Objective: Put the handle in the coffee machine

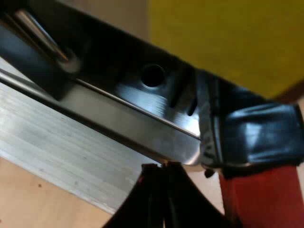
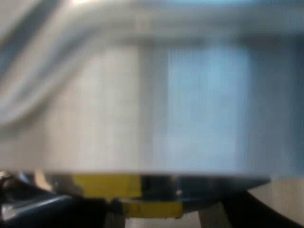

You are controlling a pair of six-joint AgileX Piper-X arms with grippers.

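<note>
The holder's dark handle [image 1: 256, 135], red at its end, lies against the espresso machine's [image 1: 142, 118] steel front and seems nearly seated, so I judge the locking turn to be the step in hand; the next move calls for a steady sideways push on the handle. The left gripper [image 1: 164, 190] has its fingers clenched on nothing, just beside the red end. The right wrist view offers instead the machine's brushed face, very near, above a yellow strip [image 2: 107, 185]; the right gripper's state I cannot tell
</note>
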